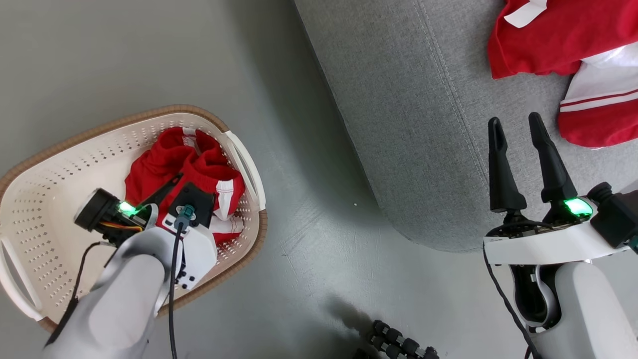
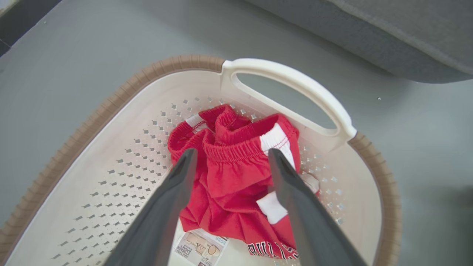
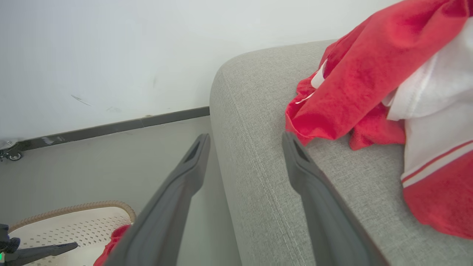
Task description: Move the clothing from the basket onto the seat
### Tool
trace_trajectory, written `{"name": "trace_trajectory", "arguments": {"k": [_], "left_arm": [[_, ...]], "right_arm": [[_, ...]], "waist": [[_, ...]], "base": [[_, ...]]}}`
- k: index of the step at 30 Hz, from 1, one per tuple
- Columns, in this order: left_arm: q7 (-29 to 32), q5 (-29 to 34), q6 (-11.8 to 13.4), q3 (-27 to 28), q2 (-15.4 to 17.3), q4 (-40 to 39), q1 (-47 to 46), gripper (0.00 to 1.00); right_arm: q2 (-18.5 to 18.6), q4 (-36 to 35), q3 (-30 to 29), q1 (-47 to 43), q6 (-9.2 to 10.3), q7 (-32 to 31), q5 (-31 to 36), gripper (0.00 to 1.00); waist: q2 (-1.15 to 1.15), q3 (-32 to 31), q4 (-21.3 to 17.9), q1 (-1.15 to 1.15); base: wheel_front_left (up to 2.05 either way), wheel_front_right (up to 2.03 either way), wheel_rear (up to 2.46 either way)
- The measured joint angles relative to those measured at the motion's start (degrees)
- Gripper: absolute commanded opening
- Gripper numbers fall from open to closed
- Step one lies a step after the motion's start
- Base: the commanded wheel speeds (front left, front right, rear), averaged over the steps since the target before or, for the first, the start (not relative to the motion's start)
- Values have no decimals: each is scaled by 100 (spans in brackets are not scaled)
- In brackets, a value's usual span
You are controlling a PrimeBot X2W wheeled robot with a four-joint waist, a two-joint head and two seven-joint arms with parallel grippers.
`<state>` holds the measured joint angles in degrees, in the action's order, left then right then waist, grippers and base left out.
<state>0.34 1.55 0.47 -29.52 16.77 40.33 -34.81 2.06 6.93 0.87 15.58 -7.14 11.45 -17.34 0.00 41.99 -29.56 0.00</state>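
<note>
Left tool (image 2: 232,152) gapes wide over the red clothing (image 2: 229,184) inside the basket (image 2: 111,155); right tool (image 1: 514,119), parted and empty, over the seat (image 1: 423,124) beside the basket

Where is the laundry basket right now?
In the head view, the basket sits on the grey floor at the robot's left, apart from the seat, with the left claw open over the red clothing inside it.

The smooth grey floor (image 1: 309,259) spreads out left of the right gripper's fingers (image 1: 501,174). Beyond their tips a white wall (image 3: 111,55) meets it along a dark skirting strip (image 3: 111,127), with a small wheel (image 3: 14,156) far to the left. A black knobbly segmented thing (image 1: 398,344) lies behind the fingers' base, to their left.
</note>
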Motion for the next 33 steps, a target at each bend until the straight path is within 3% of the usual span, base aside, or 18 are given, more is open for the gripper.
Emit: {"name": "trace_trajectory", "arguments": {"k": [14, 33], "left_arm": [[113, 442, -226, -427, 107, 285, -436, 100], [125, 829, -460, -956, -58, 706, -903, 100]], "right_arm": [[-2, 230, 92, 124, 0, 124, -56, 100], [-3, 433, 177, 232, 0, 224, -90, 100]], "waist": [[0, 213, -75, 0], [0, 292, -81, 0]], "base": [[0, 0, 0], [0, 0, 0]]}}
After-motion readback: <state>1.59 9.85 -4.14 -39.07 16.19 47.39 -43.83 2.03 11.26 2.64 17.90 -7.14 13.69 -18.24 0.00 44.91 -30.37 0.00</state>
